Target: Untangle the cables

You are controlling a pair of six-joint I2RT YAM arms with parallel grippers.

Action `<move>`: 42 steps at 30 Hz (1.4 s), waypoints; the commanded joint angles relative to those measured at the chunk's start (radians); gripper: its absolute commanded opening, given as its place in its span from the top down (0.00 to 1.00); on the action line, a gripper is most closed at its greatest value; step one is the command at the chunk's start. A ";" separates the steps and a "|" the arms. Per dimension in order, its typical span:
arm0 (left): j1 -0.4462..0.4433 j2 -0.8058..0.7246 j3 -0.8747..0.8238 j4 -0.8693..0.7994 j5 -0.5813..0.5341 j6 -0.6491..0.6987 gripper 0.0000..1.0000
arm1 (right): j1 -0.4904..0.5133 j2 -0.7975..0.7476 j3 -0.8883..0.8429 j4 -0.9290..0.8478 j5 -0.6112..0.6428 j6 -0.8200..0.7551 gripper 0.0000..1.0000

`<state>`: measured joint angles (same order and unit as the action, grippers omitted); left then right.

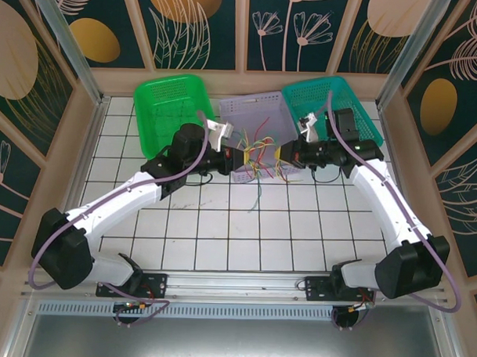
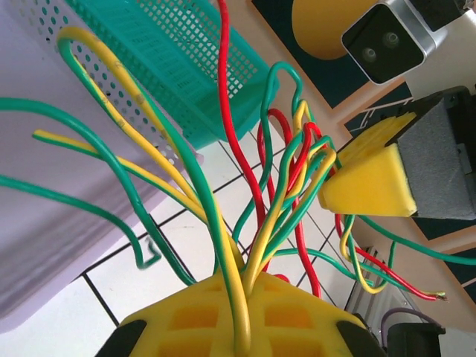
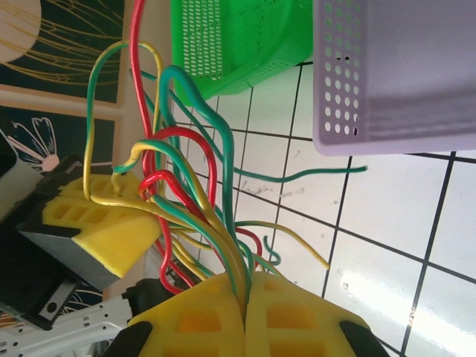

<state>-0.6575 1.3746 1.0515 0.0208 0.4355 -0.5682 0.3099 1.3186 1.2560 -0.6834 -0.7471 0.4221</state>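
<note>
Cables tangled overhead; wrist views show both jaws pinching them

Near tiles of the table lie open. Along the far side stand the green basket, lilac basket and teal basket, side by side; the cables stretch across in front of the lilac one.

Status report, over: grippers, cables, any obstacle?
Left gripper shut on cables. Right gripper shut on same bunch. Bunch tangled between them. Lilac basket close behind.
</note>
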 commanded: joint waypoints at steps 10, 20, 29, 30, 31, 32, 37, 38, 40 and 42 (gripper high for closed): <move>0.019 -0.086 -0.218 0.076 0.012 -0.006 1.00 | 0.224 -0.022 -0.194 0.228 0.082 0.109 1.00; 0.013 -0.150 -0.339 0.095 0.021 0.075 1.00 | 0.266 0.017 -0.259 0.252 0.089 0.124 0.63; -0.002 -0.141 -0.322 0.014 0.011 0.181 1.00 | 0.242 0.013 -0.155 0.337 0.229 0.322 0.46; -0.006 -0.138 -0.321 0.009 0.013 0.189 1.00 | 0.242 0.025 -0.162 0.363 0.250 0.355 0.45; -0.009 -0.136 -0.320 0.006 0.013 0.195 1.00 | 0.242 0.041 -0.164 0.389 0.270 0.383 0.44; -0.013 -0.132 -0.318 0.002 0.011 0.201 1.00 | 0.243 0.059 -0.161 0.408 0.283 0.403 0.44; -0.029 -0.118 -0.300 -0.013 0.006 0.223 1.00 | 0.243 0.182 -0.093 0.457 0.323 0.469 0.46; -0.031 -0.116 -0.299 -0.013 0.005 0.224 1.00 | 0.243 0.200 -0.081 0.466 0.330 0.478 0.46; -0.037 -0.109 -0.295 -0.018 0.001 0.227 1.00 | 0.242 0.236 -0.062 0.490 0.325 0.489 0.49; -0.045 -0.109 -0.296 -0.021 -0.005 0.228 1.00 | 0.242 0.272 -0.032 0.468 0.330 0.495 0.60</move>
<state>-0.6910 1.2594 0.7208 0.0025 0.4377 -0.3702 0.5560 1.5612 1.1652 -0.2501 -0.4454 0.8768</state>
